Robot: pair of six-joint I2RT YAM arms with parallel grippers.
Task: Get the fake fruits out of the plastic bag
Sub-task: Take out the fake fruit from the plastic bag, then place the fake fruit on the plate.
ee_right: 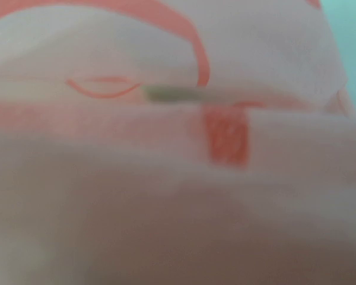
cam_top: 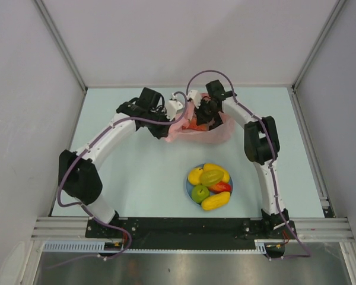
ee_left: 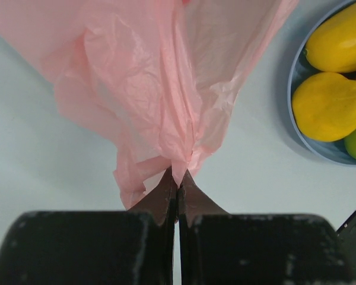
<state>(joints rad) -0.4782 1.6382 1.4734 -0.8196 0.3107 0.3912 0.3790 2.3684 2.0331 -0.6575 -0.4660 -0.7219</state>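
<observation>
Left pincer [ee_left: 178,185] pinches the left rim of the plastic bag [ee_left: 148,89]; right pincer [cam_top: 209,111], grip untellable, sits in its mouth, nearest the reddish fake fruits [cam_top: 194,123] inside.

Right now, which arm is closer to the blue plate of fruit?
Right. The right arm passes close beside the blue plate on its right; the left arm curves well away to its left, left gripper shut on the plastic bag beyond it.
</observation>
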